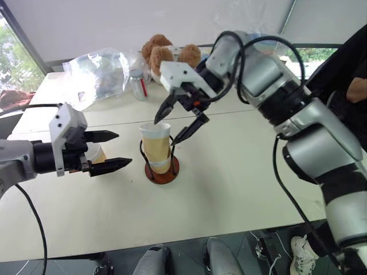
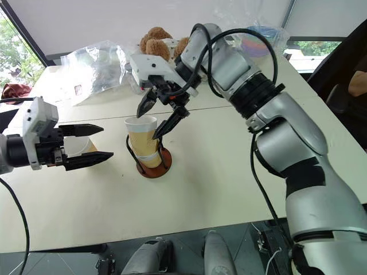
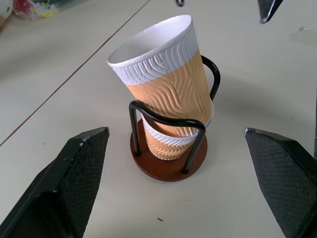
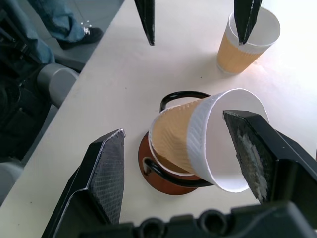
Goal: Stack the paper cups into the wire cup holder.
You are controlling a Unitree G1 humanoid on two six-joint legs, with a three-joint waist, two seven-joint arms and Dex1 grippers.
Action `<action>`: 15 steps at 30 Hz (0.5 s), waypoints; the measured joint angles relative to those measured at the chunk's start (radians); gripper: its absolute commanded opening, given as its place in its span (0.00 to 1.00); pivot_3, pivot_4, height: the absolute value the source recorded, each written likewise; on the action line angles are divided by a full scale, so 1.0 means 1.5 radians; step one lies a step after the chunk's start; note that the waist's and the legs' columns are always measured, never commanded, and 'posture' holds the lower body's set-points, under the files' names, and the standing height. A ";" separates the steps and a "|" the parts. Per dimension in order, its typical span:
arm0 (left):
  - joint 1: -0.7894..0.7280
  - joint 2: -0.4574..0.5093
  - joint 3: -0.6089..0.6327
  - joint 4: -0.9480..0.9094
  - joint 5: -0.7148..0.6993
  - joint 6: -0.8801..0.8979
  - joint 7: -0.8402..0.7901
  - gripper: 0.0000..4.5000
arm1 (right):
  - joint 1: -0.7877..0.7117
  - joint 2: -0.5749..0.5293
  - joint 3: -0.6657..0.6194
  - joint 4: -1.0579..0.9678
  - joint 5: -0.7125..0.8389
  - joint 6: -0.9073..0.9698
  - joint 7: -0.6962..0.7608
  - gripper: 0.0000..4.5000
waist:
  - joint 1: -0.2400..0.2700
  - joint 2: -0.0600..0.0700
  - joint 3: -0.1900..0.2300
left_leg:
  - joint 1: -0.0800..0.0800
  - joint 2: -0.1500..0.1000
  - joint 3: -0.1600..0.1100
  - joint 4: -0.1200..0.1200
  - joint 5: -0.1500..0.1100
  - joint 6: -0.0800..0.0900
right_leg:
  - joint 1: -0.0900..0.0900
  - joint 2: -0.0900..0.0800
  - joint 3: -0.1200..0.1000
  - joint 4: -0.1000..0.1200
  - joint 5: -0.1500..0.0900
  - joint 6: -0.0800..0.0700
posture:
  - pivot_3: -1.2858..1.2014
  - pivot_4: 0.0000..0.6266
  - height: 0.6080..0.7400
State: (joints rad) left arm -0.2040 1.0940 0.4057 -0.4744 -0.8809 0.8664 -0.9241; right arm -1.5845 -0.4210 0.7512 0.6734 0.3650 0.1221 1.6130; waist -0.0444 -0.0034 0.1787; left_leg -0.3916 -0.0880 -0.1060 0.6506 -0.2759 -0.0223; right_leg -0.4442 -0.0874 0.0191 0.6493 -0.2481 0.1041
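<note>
Two cups sit nested in the holder (image 1: 161, 170), mid-table, well in from every edge: the lower cup (image 3: 166, 145) is upright on the red-brown disc, the top cup (image 1: 156, 143) is tilted in it, leaning on a wire loop. Third cup (image 4: 246, 43) stands upright on the table just beside the holder, twd the table's left edge, behind the left gripper's fingers. Right gripper (image 1: 179, 120) hangs above the top cup, jaws apart w/ one finger each side of the rim, gripping nothing; can't tell if a tip touches the rim. Left gripper (image 1: 108, 150) is level, near the holder on its left, jaws spread wide, empty. At the far edge: a clear plastic bag (image 1: 97, 74), a small bottle (image 1: 138, 85), a brown plush toy (image 1: 166, 51).
</note>
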 measured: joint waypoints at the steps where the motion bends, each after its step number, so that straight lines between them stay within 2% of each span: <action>1: -0.001 0.000 0.000 0.000 0.000 0.000 0.000 1.00 | 0.000 0.010 -0.007 0.012 -0.010 0.000 0.000 0.77 | 0.000 0.000 0.000 | 0.000 0.000 0.000 0.000 0.000 0.000 | 0.000 0.000 0.000 0.000 0.000 0.000 | 0.52 0.24 1.00; 4: -0.002 0.000 -0.001 0.000 0.000 0.001 0.003 1.00 | 0.000 0.033 -0.024 0.041 -0.042 -0.002 0.000 0.77 | 0.001 0.000 0.000 | 0.000 0.000 0.000 0.000 0.000 0.000 | 0.000 0.000 0.000 0.000 0.000 0.000 | 0.52 0.24 1.00; 5: -0.002 0.000 -0.001 -0.001 0.000 0.002 0.005 1.00 | 0.000 0.039 -0.027 0.047 -0.050 -0.004 0.000 0.72 | 0.001 0.000 0.000 | 0.000 0.000 0.000 0.000 0.000 0.000 | 0.000 0.000 0.000 0.000 0.000 0.000 | 0.52 0.24 1.00; 7: -0.002 0.000 0.000 -0.003 -0.001 0.004 0.009 1.00 | 0.000 0.053 -0.036 0.066 -0.073 -0.009 0.000 0.58 | 0.000 0.000 0.000 | 0.000 0.000 0.000 0.000 0.000 0.000 | 0.000 0.000 0.000 0.000 0.000 0.000 | 0.52 0.24 1.00; 10: 0.000 0.000 0.000 -0.013 -0.002 0.010 0.015 1.00 | 0.000 0.067 -0.039 0.080 -0.095 -0.013 0.000 0.25 | 0.000 0.000 0.000 | 0.000 0.000 0.000 0.000 0.000 0.000 | 0.000 0.000 0.000 0.000 0.000 0.000 | 0.52 0.24 1.00; 11: 0.002 0.000 0.000 -0.014 -0.002 0.011 0.015 1.00 | 0.000 0.068 -0.040 0.080 -0.099 -0.013 0.000 0.11 | 0.000 0.000 0.000 | 0.000 0.000 0.000 0.000 0.000 0.000 | 0.000 0.000 0.000 0.000 0.000 0.000 | 0.52 0.24 1.00; 12: 0.004 0.000 0.000 -0.014 -0.002 0.011 0.015 1.00 | 0.000 0.068 -0.042 0.080 -0.100 -0.013 0.000 0.02 | 0.000 0.000 0.000 | 0.000 0.000 0.000 0.000 0.000 0.000 | 0.000 0.000 0.000 0.000 0.000 0.000 | 0.52 0.24 1.00; 15: 0.008 -0.002 0.001 -0.014 0.000 0.010 0.015 1.00 | 0.000 0.067 -0.042 0.080 -0.102 -0.013 0.000 0.01 | 0.000 0.000 0.000 | 0.000 0.000 0.000 0.000 0.000 0.000 | 0.000 0.000 0.000 0.000 0.000 0.000 | 0.52 0.24 1.00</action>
State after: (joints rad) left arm -0.1923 1.0914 0.4067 -0.4952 -0.8809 0.8818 -0.9016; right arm -1.5839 -0.3198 0.6884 0.7928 0.2112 0.1027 1.6131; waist -0.0444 -0.0034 0.1787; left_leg -0.3918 -0.0881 -0.1062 0.6506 -0.2757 -0.0226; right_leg -0.4442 -0.0874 0.0190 0.6491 -0.2481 0.1042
